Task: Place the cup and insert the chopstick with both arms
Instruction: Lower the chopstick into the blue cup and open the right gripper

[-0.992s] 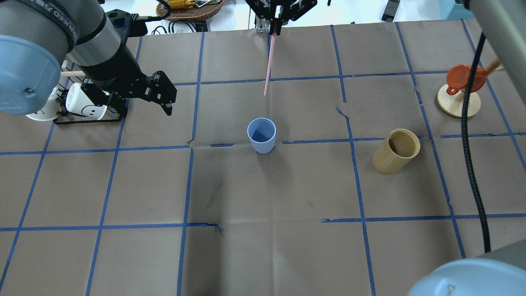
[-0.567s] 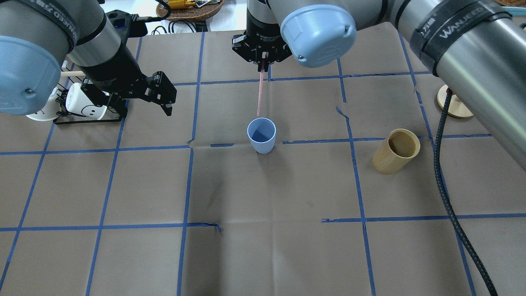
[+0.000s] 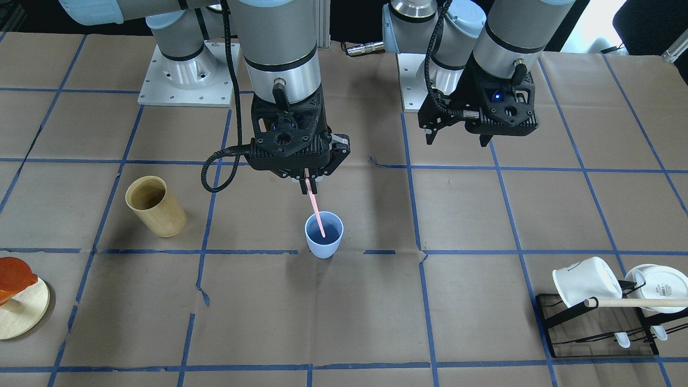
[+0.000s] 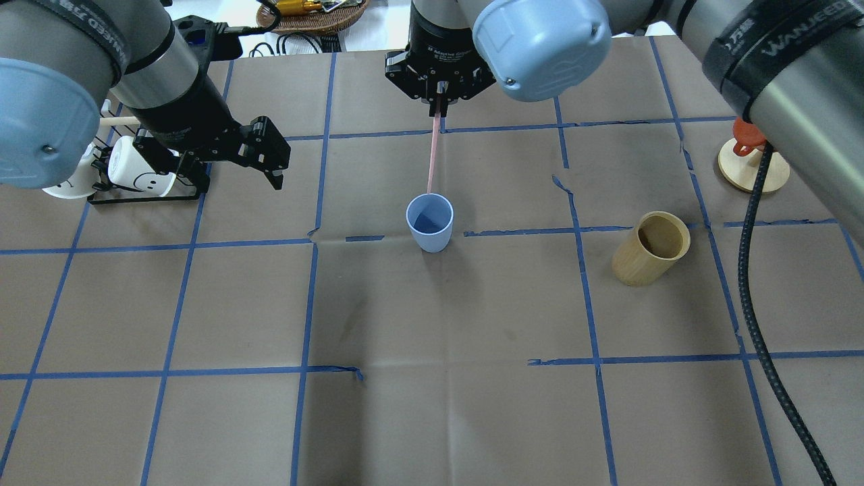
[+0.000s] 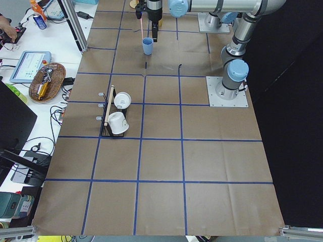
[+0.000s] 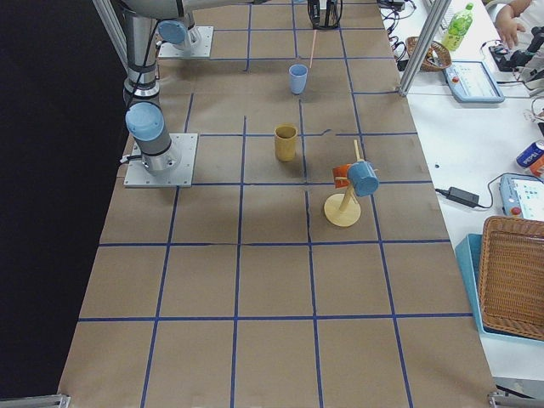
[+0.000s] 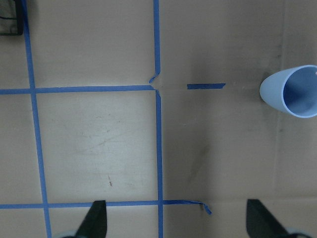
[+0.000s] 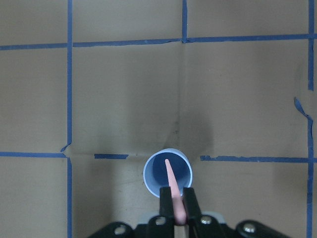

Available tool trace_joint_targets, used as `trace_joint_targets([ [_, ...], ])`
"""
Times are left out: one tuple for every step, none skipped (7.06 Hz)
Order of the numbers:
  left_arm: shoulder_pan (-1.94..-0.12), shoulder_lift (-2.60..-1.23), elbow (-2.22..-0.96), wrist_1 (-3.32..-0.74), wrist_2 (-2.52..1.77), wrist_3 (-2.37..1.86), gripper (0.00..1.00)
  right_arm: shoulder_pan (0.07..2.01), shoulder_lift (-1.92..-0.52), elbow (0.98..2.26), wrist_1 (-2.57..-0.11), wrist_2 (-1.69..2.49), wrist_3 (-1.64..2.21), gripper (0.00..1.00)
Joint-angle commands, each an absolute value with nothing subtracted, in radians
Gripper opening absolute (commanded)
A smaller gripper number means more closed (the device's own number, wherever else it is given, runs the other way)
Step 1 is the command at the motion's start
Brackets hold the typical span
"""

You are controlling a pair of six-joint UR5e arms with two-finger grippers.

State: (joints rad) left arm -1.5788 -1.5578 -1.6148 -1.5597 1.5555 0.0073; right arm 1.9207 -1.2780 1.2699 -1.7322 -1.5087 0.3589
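- Front-facing: the cup (image 3: 324, 242) stands upright near the middle of the desk (image 3: 344, 322), so placing it looks done. The right end effector (image 3: 310, 185) is clamped on the top of the chopstick (image 3: 317, 215), whose lower tip shows against the cup's mouth. The left end effector (image 3: 457, 138) hangs towards the robot's edge, fingers apart and empty.
- Overhead: the chopstick slants down to the cup's far rim. Inserting is in hand. Lowering and letting go appear to remain.
- Side views: too small to tell whether the tip is below the rim.
- Left wrist: the cup sits at the view's right edge, smooth, pale blue, round-mouthed, slightly tapered. The desk is covered in brown paper, creased, with a blue tape grid.
- Right wrist: the fingers pinch a thin pale-pink stick that narrows to a point over the open cup.
- A tan wooden cup (image 4: 649, 256), taller and cylindrical, stands towards the desk's right edge, well apart.
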Motion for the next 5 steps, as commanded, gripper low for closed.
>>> trace_joint_targets([
  [-1.58, -1.559, -1.614, -1.559, 1.554, 0.006, 1.0, 1.922, -1.295, 1.27, -1.675, -1.499, 0.394, 0.02],
  [-1.58, -1.557, -1.615, -1.56, 1.555, 0.006, 1.0, 1.924, -1.29, 1.272, -1.675, -1.496, 0.397, 0.02],
  [-1.578, -1.559, -1.615, -1.559, 1.554, 0.006, 1.0, 1.924, -1.289, 1.272, -1.677, -1.496, 0.408, 0.02],
  [-1.58, -1.559, -1.615, -1.56, 1.555, 0.006, 1.0, 1.925, -1.278, 1.282, -1.689, -1.496, 0.419, 0.02],
  [-1.58, -1.559, -1.612, -1.56, 1.554, 0.006, 1.0, 1.925, -1.273, 1.298, -1.697, -1.497, 0.419, 0.03],
])
